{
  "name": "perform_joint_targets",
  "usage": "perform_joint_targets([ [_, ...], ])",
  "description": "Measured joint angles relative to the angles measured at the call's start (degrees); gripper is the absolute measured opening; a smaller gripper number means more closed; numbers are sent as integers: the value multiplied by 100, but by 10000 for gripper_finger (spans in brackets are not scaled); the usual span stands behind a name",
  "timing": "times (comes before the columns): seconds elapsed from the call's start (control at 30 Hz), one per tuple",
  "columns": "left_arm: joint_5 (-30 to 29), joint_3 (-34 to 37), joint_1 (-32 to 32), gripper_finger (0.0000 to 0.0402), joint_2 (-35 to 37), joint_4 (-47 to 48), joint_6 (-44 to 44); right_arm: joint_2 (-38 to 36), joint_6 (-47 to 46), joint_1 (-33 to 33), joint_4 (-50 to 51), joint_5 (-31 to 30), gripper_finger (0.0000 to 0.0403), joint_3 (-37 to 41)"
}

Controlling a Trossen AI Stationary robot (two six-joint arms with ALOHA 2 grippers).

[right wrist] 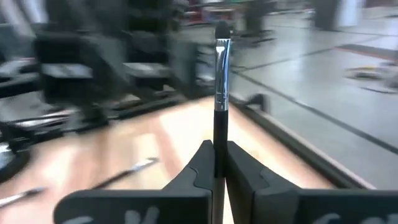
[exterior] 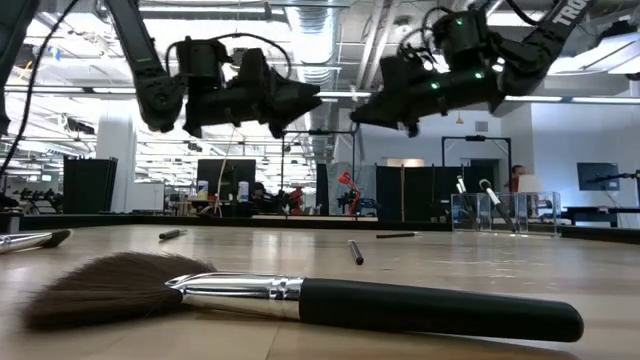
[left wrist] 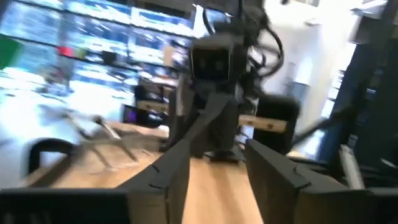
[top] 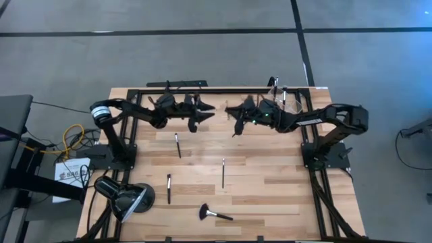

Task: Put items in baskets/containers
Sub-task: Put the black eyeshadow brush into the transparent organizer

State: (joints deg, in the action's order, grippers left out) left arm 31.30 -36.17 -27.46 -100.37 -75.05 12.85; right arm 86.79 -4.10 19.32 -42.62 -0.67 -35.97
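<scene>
1. While five makeup brushes still lie loose on the bench (top: 270, 196), the job reads as partly done: a few brushes already stand in the clear holder (top: 278, 91) at the upper right of the high view, seen also at the right of the low view (exterior: 500, 212).
2. Left on the wood: a slim brush (top: 177, 145) at centre left, another (top: 223, 173) at centre, a third (top: 169, 188) lower left, a fourth beneath the right gripper, and the fluffy-headed brush (top: 213, 214) near the bottom edge.
3. Right gripper (right wrist: 220, 163) hangs above the far side of the bench, jaws closed tight on a thin brush (right wrist: 221, 93); its shaft stands straight up out of the jaws, ferrule and bristle tip clear of them.
4. Judged from above, the right gripper (top: 237, 125) sits near the holder but not yet over it; that brush remains to be carried across and dropped in.
5. Left gripper (left wrist: 214, 171) hovers beside it, jaws parted and nothing between them.
6. Black dome lamp (top: 125, 196) sits at the lower left, uninvolved.
</scene>
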Motion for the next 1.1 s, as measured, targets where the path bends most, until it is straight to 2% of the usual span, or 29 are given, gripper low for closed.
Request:
perform_joint_targets([
  [0.13, -486, 295, -59, 178, 456, 73, -191, -537, 2, 430, 16, -542, 13, 486],
  [0.27, -982, 440, 13, 185, 736, 122, -242, -1127, 20, 944, 19, -1436, 7, 1005],
  [0.37, -1062, 449, 75, 186, 765, 189, -318, -1420, 45, 1344, 15, -2053, 9, 1264],
  [0.53, -1322, 440, 207, 186, 732, 222, -520, -1503, -39, 1837, 33, -2799, 17, 1417],
  [0.7, -1481, 436, 232, 186, 730, 222, -552, -1315, -43, 2042, 79, -3441, 11, 1418],
  [0.83, -1481, 436, 234, 186, 730, 222, -552, -1191, -90, 2143, 160, -3681, 13, 1419],
  [1.1, -1481, 433, 231, 186, 730, 222, -552, -1146, -197, 2391, 329, -3679, 12, 1417],
])
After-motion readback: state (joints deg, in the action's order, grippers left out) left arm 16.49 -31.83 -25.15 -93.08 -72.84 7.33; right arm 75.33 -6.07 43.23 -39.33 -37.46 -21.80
